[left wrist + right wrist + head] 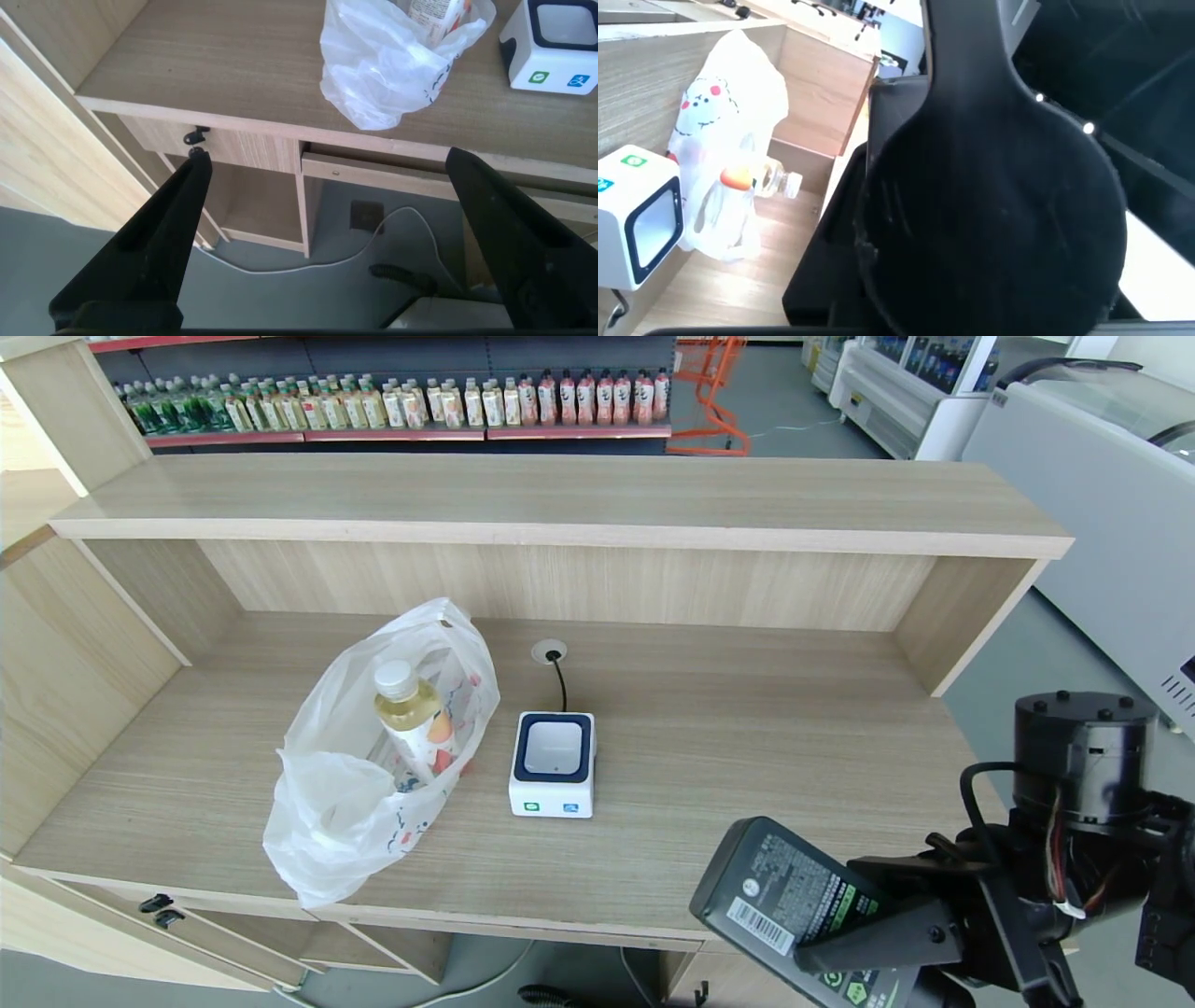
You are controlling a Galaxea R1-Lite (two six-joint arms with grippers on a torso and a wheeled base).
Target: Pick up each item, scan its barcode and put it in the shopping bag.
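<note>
The packet, dark with a barcode label turned up, is pinched between the jaws of the right gripper at the near right corner of the counter, well apart from the bag. Its lower end is cut off by the picture's edge and partly covered by one jaw, so its full shape cannot be told. In the right wrist view much is hidden by a dark rounded mass close to the lens, and what it is cannot be made out. The bag, white crumpled plastic, is laid on the left part of the counter with its mouth open. A bottle with a white cap is leaned inside it, its lower half veiled by the plastic. The scanner is set just beside the bag on its right, window up, and a cable is led from it back to a hole in the counter. The left gripper is held higher than the counter top, before its front edge, its jaws spread wide. In the left wrist view the scanner is cut off at the edge, and a drawer and a floor cord are seen below. Beyond the counter a shelf of drinks and freezers are seen.
</note>
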